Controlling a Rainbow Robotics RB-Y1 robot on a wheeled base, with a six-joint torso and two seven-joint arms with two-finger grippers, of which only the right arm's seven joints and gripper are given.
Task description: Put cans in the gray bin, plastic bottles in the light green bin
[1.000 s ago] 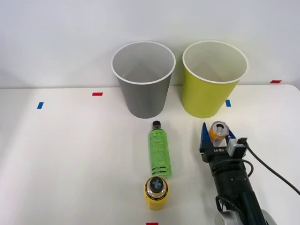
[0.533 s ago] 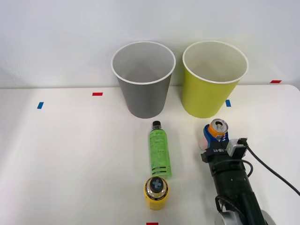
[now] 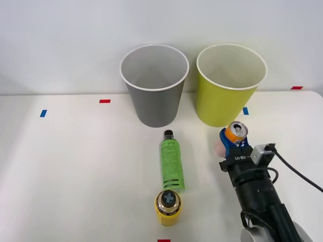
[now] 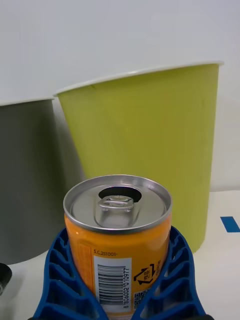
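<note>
While the right gripper (image 3: 234, 142) grips the small orange can (image 3: 235, 133) between its blue ribbed fingers (image 4: 60, 280), the can is held upright in front of the light green bin (image 3: 228, 96), close to its base. From the wrist camera the fingers press against both sides of the can (image 4: 118, 240), whose silver lid is already opened, the pull tab bent up beside the hole; a barcode label faces that camera. The can is raised off the white table (image 3: 75, 166).

Behind it stand the two bins side by side near the far wall: the gray bin (image 3: 154, 96) to the left, the light green one to the right, both upright with white rims and white insides. In the wrist view the light green bin (image 4: 150, 145) rises right behind the can, with the gray bin (image 4: 25, 175) next to it.

Out on the table, the slim green bottle (image 3: 171, 161) lies on its side in front of the gray bin, its black cap pointing toward that bin. Just at the bottle's near end stands a yellow can (image 3: 168, 205). Small red and blue tape marks (image 3: 104, 101) dot the tabletop.
</note>
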